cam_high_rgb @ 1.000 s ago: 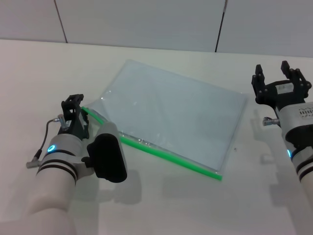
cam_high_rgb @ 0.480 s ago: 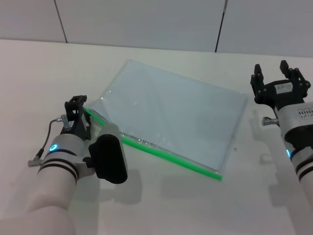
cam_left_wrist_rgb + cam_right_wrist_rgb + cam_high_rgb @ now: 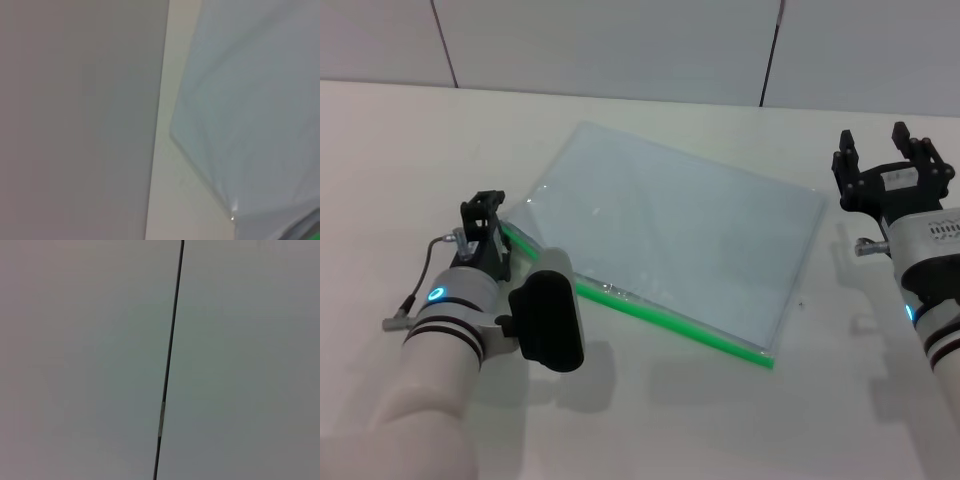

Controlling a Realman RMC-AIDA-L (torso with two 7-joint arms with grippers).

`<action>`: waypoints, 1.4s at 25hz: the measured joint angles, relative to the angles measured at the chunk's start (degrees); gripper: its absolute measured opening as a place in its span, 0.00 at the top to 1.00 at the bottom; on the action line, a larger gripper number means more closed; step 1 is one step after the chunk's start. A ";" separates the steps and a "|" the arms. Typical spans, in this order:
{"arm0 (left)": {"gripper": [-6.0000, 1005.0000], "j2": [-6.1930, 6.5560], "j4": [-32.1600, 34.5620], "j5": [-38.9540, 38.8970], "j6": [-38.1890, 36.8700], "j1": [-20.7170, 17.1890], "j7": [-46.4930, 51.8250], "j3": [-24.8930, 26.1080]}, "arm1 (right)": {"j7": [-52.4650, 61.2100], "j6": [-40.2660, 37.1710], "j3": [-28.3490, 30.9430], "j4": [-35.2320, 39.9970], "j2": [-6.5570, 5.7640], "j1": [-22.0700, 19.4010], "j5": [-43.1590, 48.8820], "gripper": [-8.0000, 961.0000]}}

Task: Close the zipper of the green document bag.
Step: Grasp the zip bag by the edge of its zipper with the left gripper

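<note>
The left end effector sits low on the counter at the left tip of the zipper; whether its fingers are spread or pinching the slider cannot be told. From there the green strip runs rightward and toward the robot along the near long edge of the clear document bag, which lies flat mid-counter. So the left arm is clearly the nearer one. The right end effector hovers beyond the bag's right edge, fingers spread, gripping nothing.

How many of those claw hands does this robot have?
2: the left gripper sits at the green zipper end of the pale translucent plastic document bag; the right gripper hovers beside its far corner.
</note>
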State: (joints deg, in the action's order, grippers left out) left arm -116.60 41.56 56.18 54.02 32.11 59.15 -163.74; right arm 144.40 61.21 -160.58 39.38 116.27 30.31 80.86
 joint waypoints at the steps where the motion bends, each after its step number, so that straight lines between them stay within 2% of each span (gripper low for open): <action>1: 0.60 -0.02 -0.01 0.05 -0.16 0.01 -0.01 0.00 | 0.00 0.02 0.00 0.02 0.00 0.01 0.00 0.40; 35: 0.60 -0.26 -0.43 1.39 -5.38 2.07 -5.78 0.00 | 0.00 -0.04 0.01 0.09 0.00 0.17 0.35 0.40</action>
State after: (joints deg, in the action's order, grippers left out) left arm -116.86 41.12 57.56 48.64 34.18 53.38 -163.74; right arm 144.40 61.17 -160.57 39.46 116.28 30.48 81.21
